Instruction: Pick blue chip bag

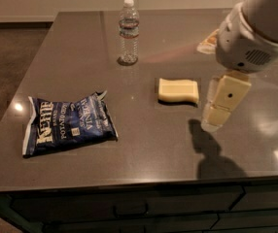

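Note:
The blue chip bag point(67, 123) lies flat on the dark grey table point(144, 154) near its front left, white "Kettle" lettering facing up. The gripper point(216, 118) hangs from the white arm point(255, 28) at the right, above the table, just right of the pale yellow sponge point(178, 91). It is well to the right of the bag and not touching it. Its shadow falls on the table below it.
A clear water bottle point(129, 32) stands upright at the back middle of the table. The table's front edge runs along the bottom, with dark drawers below.

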